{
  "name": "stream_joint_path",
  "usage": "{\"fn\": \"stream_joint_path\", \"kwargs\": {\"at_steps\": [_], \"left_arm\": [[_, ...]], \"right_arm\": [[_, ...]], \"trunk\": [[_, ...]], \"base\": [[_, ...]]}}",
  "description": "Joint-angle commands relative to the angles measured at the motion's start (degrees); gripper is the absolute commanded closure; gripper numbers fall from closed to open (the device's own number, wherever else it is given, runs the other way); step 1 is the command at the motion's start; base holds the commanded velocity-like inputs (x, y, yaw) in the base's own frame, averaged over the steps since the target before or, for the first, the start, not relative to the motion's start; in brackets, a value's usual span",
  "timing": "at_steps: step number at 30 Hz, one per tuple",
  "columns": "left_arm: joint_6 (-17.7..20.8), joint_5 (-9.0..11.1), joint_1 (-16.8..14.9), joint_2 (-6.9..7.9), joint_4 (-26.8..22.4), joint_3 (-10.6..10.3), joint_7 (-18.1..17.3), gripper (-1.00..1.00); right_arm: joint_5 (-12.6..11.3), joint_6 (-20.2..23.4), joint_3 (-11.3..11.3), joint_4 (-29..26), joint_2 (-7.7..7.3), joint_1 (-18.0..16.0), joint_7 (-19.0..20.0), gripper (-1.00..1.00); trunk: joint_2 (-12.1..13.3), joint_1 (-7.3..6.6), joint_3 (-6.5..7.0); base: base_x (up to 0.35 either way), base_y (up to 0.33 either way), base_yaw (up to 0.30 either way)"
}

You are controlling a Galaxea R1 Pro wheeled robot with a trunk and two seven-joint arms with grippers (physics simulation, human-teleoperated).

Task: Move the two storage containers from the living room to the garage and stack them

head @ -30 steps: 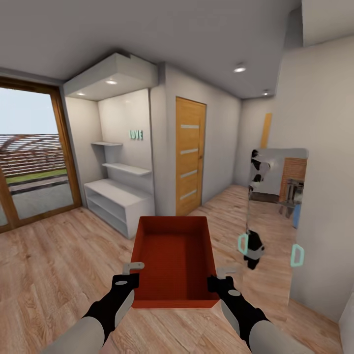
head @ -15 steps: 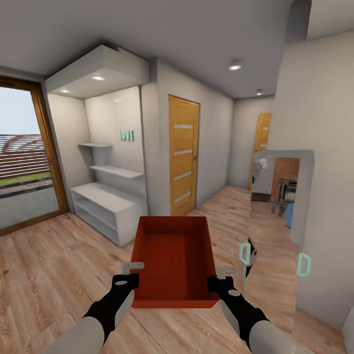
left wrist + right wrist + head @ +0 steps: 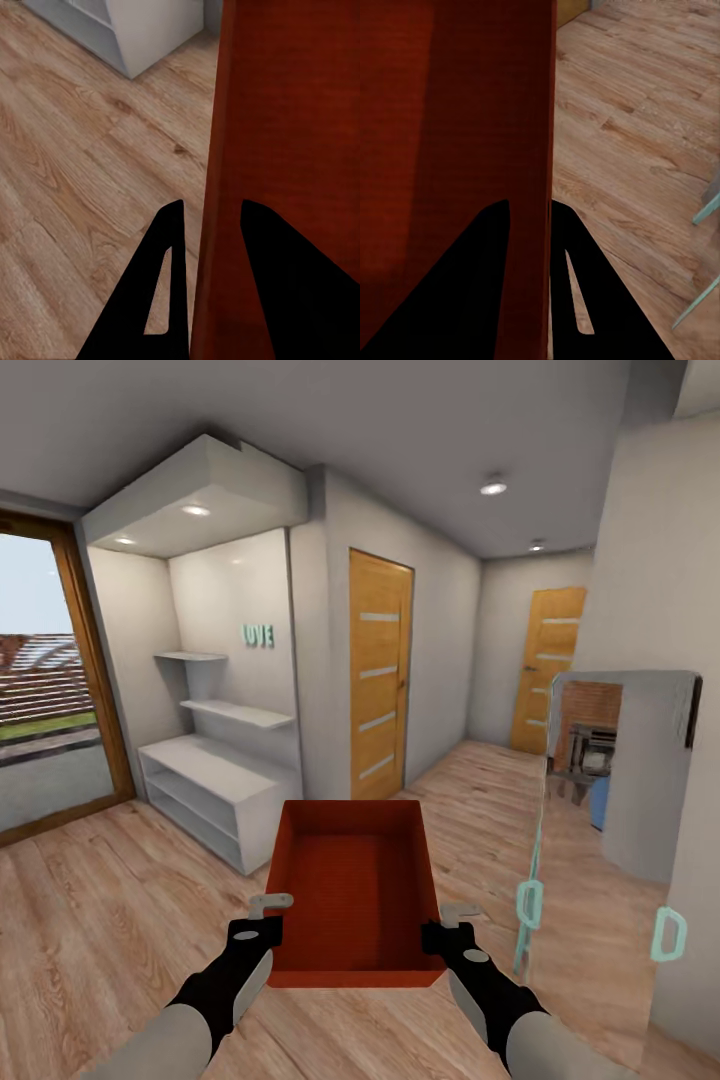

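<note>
Between left gripper and right gripper — storage container, walls clamped

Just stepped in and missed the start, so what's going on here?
The robot is carrying one red-orange container in both arms above the light wood flooring. The left gripper is clamped on its left wall and the right gripper on its right wall, one finger inside and one outside. It faces a hallway with two wooden doors, white shelves to the left and a mirror to the right.
</note>
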Motion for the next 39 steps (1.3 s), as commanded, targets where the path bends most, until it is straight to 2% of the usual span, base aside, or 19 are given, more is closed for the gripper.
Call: {"fn": "stream_joint_path", "kwargs": {"at_steps": [1,15,39], "left_arm": [[0.2,1.73,0.01,1.12,-0.02,2.94,0.6,1.0],[0.2,1.73,0.0,1.05,-0.02,2.94,0.6,1.0],[0.2,1.73,0.01,1.11,-0.02,2.94,0.6,1.0]], "right_arm": [[-0.68,-1.72,-0.5,-0.16,-0.07,-0.07,-0.33,1.0],[-0.65,-1.73,-0.5,-0.16,-0.07,-0.07,-0.33,1.0],[-0.56,-1.7,-0.5,-0.16,-0.07,-0.07,-0.33,1.0]], "trunk": [[-0.04,0.05,-0.02],[-0.04,0.05,-0.02],[-0.04,0.05,-0.02]], "base": [[0.332,0.152,0.0],[0.332,0.152,-0.022],[0.332,0.15,-0.245]]}}
